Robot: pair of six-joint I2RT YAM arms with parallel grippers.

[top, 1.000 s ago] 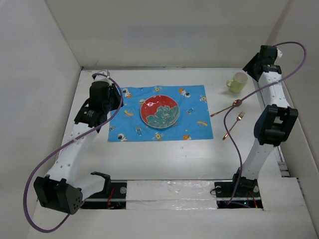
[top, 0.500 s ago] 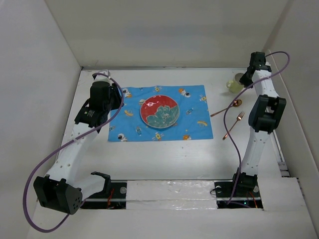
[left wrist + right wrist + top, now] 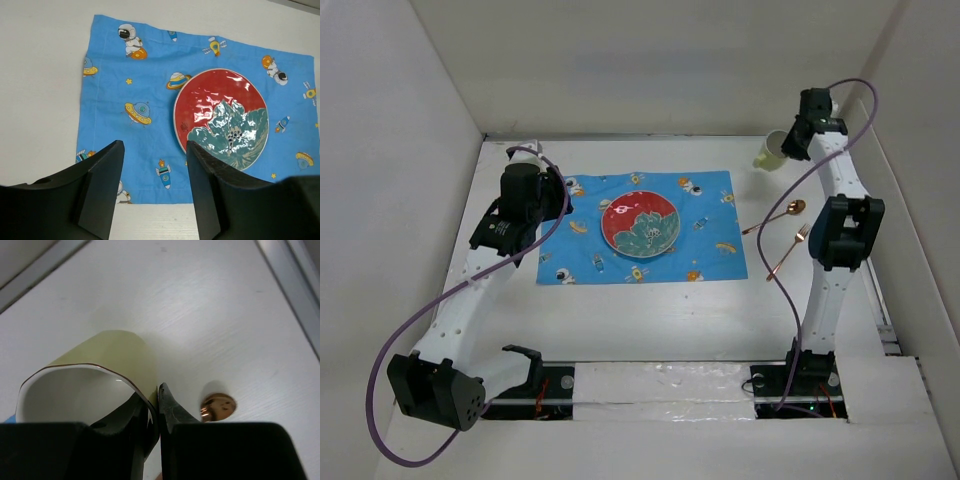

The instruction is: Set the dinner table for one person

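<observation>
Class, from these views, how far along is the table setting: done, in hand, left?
Done: plate sits on the placemat. In hand: right claw grips the cup. Left: spoon and fork lie on the dinner table beside the placemat; left claw open, empty.

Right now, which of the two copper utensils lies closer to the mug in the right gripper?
The spoon, with its round bowl. The fork, with tines, lies beyond it, farther from the held yellow-green mug.
</observation>
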